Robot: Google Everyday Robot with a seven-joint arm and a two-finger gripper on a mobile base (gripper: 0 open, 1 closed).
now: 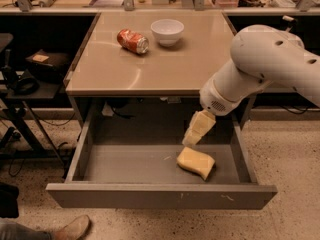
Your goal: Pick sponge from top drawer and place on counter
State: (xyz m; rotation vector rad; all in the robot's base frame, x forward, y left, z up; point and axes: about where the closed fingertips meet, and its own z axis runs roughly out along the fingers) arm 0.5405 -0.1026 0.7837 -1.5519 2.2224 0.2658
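Observation:
The pale yellow sponge point(195, 162) lies flat on the floor of the open top drawer point(150, 196), right of its middle and near the front panel. My gripper point(193, 137) hangs from the white arm point(265, 59) inside the drawer, just above and behind the sponge, tilted down to the left. It does not hold the sponge. The tan counter point(165, 69) is above the drawer.
A red soda can point(133, 40) lies on its side and a white bowl point(167, 31) stands at the back of the counter. A dark side table with cables point(30, 79) is at the left. A shoe point(70, 228) shows at the lower left.

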